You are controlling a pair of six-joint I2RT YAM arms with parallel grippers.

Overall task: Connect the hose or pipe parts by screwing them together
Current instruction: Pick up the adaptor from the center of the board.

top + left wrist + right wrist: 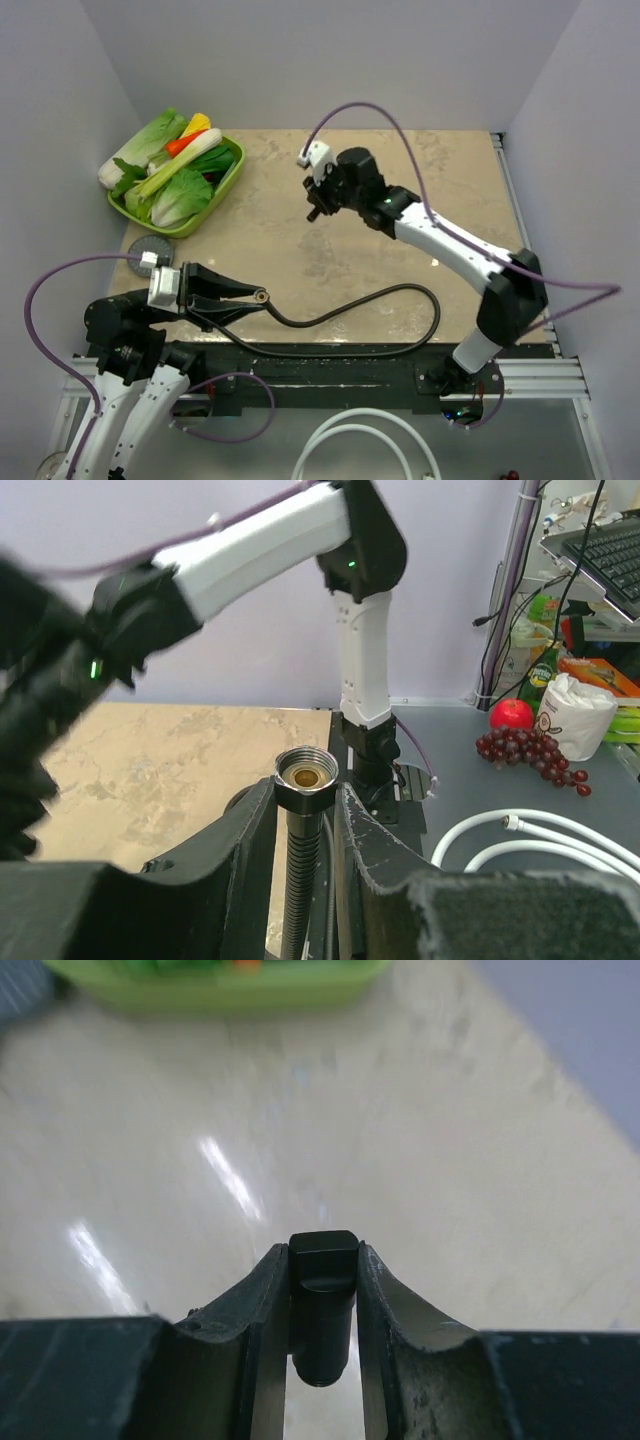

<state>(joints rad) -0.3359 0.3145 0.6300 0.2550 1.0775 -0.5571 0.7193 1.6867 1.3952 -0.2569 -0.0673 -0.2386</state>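
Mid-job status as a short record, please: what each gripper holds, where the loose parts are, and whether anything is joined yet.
left gripper: shut on the hose just below its end nut
right gripper: shut on the black fitting, over the middle of the table
rest of hose: lies curved on the table toward the near edge
shower-head disc: flat at the table's left edge, near the green tray, not held
joined: nothing yet; end nut and black fitting are well apart
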